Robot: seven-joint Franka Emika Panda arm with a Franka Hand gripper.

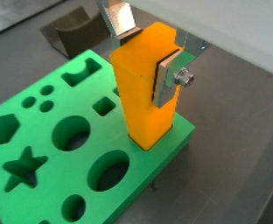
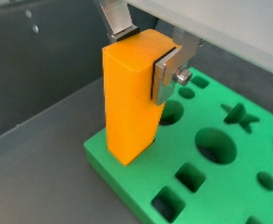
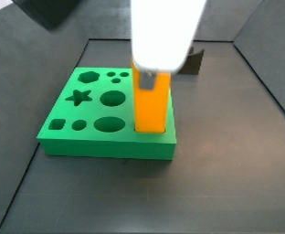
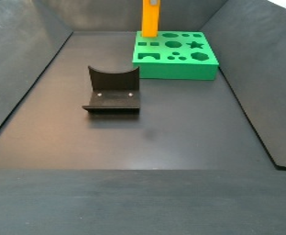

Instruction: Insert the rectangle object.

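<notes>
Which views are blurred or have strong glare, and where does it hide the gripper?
In a side view the arm is a blown-out white blur, hiding the gripper above the rectangle object; both wrist views show the gripper sharply, the green board slightly soft; the far side view shows the holder evenly lit.

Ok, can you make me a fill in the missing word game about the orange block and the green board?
1. The gripper is shut on the ______ bar.
2. The bar stands ______ at one edge of the green board.
3. One hole in the board has five points, like a ______.
4. The small dark holder sits on the floor, ______ from the board.

Missing words: orange; upright; star; apart
</notes>
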